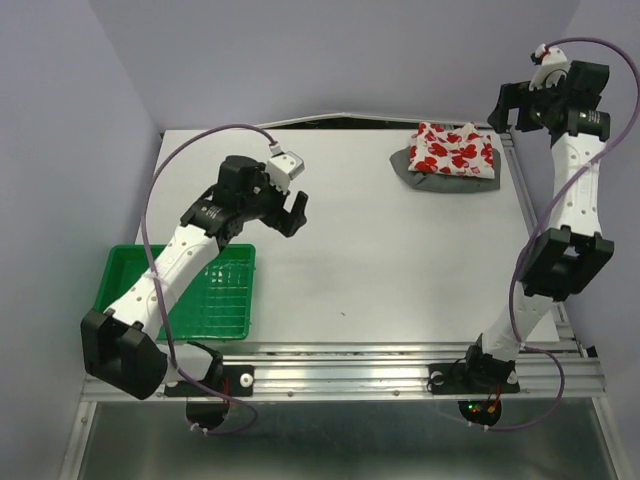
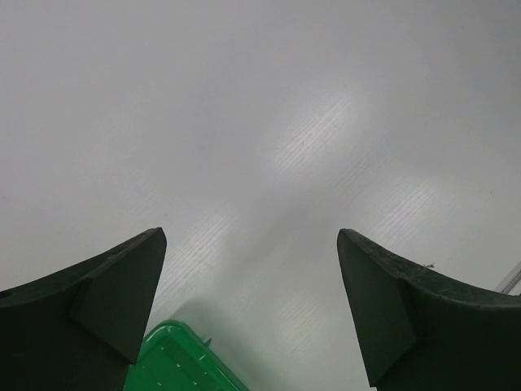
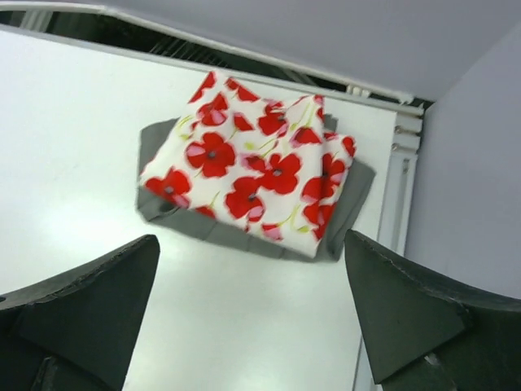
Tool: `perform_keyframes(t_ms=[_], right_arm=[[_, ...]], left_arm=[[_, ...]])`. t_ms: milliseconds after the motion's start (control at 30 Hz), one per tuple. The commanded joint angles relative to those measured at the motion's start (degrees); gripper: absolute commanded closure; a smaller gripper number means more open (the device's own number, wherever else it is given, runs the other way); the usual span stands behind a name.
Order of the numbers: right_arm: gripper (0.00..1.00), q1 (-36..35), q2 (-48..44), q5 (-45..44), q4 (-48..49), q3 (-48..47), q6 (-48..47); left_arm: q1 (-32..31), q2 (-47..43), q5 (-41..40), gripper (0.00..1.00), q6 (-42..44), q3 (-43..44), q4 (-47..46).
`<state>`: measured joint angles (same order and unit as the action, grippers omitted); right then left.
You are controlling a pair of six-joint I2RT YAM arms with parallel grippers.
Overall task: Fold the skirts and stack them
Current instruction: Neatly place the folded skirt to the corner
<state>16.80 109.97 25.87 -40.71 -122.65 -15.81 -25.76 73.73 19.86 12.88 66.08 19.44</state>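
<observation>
While L gripper [image 2: 250,232] & R gripper [image 3: 252,240] gape empty, folded white red-flowered cloth skirt [image 3: 252,163] sits askew on dark grey skirt [image 3: 212,232] nr table [image 3: 81,122] edge; bump could spill it.

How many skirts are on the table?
2. Both are stacked at the far right corner of the table: the red-flowered white skirt lies folded on top of the dark grey skirt. None other shows.

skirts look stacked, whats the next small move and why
Probably just draw both arms back to rest: the printed skirt lies folded on the grey skirt, and the left gripper and right gripper are open, holding nothing.
</observation>
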Motion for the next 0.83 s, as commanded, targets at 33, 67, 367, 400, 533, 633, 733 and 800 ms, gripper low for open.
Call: perform_keyframes(t_ms=[33, 67, 367, 400, 533, 633, 733, 800], right_arm=[[0.00, -0.9, -12.2, 4.7, -11.0, 11.6, 1.1], [0.00, -0.9, -14.3, 5.0, -11.3, 14.3, 1.0], [0.00, -1.9, -35.8, 10.2, -9.1, 51.2, -1.1], [0.00, -1.9, -39.1, 10.5, -8.4, 53.5, -1.0], [0.00, -1.9, -45.8, 9.8, -6.9, 61.5, -0.1], [0.00, -1.9, -49.4, 9.8, -7.2, 64.5, -0.1], [0.00, -1.9, -51.3, 10.3, -7.5, 64.5, 0.0], [0.00, -1.9, -51.6, 10.0, -7.4, 64.4, 0.8]], left_arm=[[5.6, -2.3, 2.5, 0.01, -1.5, 3.0, 0.6], [6.2, -2.4, 2.4, 0.01, -1.3, 2.6, 1.0], [7.6, -8.6, -3.5, 0.01, -0.4, -4.2, 0.8], [7.6, -9.3, -4.1, 0.01, 0.0, -4.6, 1.3], [7.6, -10.6, -5.4, 0.01, 1.9, -6.8, 3.4], [7.6, -12.2, -6.3, 0.01, 2.3, -9.5, 2.9], [7.6, -12.7, -6.6, 0.01, 1.6, -11.2, 2.7], [7.6, -12.7, -6.2, 0.02, 2.1, -11.6, 2.7]])
